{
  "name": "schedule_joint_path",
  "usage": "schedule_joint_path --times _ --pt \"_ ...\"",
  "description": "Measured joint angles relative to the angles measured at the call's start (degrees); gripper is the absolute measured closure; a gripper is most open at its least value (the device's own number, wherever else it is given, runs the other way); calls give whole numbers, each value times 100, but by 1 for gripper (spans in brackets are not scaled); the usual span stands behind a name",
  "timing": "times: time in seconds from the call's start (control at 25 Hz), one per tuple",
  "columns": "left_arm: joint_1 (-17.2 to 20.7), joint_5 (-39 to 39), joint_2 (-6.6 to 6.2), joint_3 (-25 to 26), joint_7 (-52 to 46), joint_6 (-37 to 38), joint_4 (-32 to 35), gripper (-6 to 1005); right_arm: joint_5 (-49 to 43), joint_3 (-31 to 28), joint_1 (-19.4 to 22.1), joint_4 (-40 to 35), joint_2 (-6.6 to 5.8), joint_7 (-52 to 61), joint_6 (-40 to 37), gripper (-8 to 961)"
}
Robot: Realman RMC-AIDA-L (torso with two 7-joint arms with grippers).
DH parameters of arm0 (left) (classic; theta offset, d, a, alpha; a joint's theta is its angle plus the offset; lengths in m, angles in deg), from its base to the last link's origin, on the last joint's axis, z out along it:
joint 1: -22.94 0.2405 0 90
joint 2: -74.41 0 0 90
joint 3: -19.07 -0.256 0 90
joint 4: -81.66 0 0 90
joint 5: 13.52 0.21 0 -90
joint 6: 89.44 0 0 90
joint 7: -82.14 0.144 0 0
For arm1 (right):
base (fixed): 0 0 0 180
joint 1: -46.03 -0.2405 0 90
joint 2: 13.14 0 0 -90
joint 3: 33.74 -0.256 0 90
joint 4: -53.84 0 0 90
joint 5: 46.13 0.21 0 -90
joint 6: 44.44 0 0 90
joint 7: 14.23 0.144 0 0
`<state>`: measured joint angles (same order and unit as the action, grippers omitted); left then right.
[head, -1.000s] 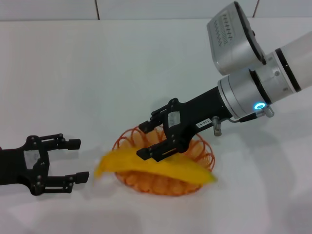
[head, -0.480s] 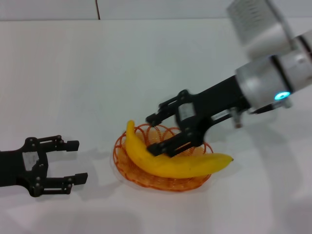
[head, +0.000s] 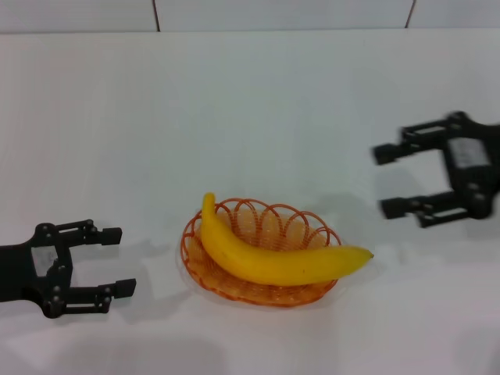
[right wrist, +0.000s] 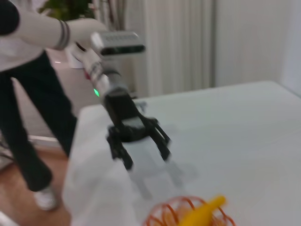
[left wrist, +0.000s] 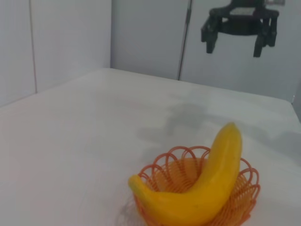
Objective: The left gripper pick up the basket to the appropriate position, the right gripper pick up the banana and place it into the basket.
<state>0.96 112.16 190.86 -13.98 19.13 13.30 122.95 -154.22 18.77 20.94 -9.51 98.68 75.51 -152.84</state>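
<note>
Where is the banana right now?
In the head view the banana lies across the orange basket in the middle of the table, between the left gripper and the right gripper, touching neither.

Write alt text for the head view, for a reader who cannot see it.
A yellow banana lies across an orange wire basket on a white table, its ends overhanging the rim. The left gripper sits open to the basket's left; the right gripper, open and empty, is off to its right.

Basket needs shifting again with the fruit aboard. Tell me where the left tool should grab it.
Take the basket by its scalloped wire rim on the side facing the open left tool, coming in low from the robot's left. Avoid the banana, which overhangs the rim on the far side and at its near-left end.
</note>
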Motion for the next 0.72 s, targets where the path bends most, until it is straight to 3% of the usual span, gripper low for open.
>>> schedule_joint_path --times 0.2,0.4,0.64,0.72 --pt "17 14 -4 27 0 0 0 187 -515 -750 400 130 -25 -894 -95 242" --pt "29 55 -7 27 0 0 2 188 -873 -1193 410 1082 -67 -2116 -39 242" --pt "23 82 -6 27 0 0 -1 188 -1018 -1339 250 2170 -357 -2572 -40 222" --pt "13 82 -5 27 1 0 -4 188 -1258 -1310 190 2337 -376 -2639 120 203"
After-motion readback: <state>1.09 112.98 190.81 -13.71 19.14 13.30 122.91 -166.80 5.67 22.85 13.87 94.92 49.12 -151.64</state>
